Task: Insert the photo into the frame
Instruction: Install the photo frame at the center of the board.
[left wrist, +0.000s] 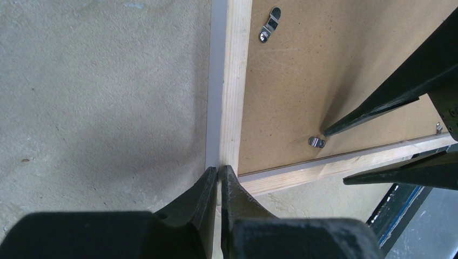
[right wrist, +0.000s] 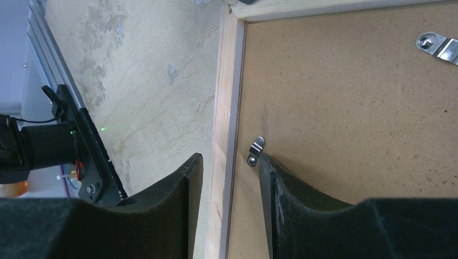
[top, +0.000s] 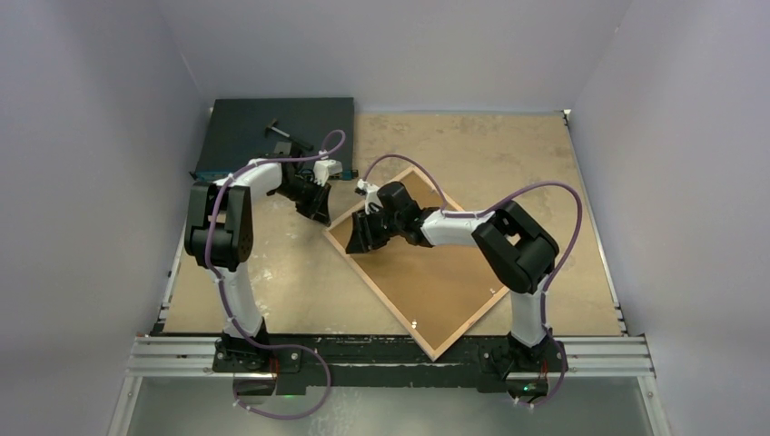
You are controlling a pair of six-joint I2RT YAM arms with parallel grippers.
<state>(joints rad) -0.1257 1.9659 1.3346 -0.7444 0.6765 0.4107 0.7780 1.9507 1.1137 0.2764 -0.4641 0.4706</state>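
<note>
Frame [top: 382, 295] lies back-up on the table [top: 508, 163], turned like a diamond, one corner near the front edge between the two arm bases; its pale wood rim surrounds a brown backing board [top: 436, 282] that fills the opening.

Right gripper [right wrist: 229, 167] stands open over the frame's left corner, astride the wood rim; one finger hangs outside over the bare table, the other is on the board side just beside a small metal turn clip [right wrist: 255, 151]; it has hold of nothing. A second clip [right wrist: 438, 46] sits further along the board, near the next rim. The right arm reaches across the board's far half from the right, covering part of it in the top view.

Left gripper [left wrist: 218, 171] comes in from the far left; its fingers are closed to a thin slit with the tips right at the frame's corner; whether they pinch the rim there I cannot tell. The two grippers are near each other, not touching.

Beyond the left gripper, at the table's far left corner, lies a dark mat [top: 245, 136] with a black tool [top: 286, 138] on it; purple cables [top: 554, 195] loop above both arms.
</note>
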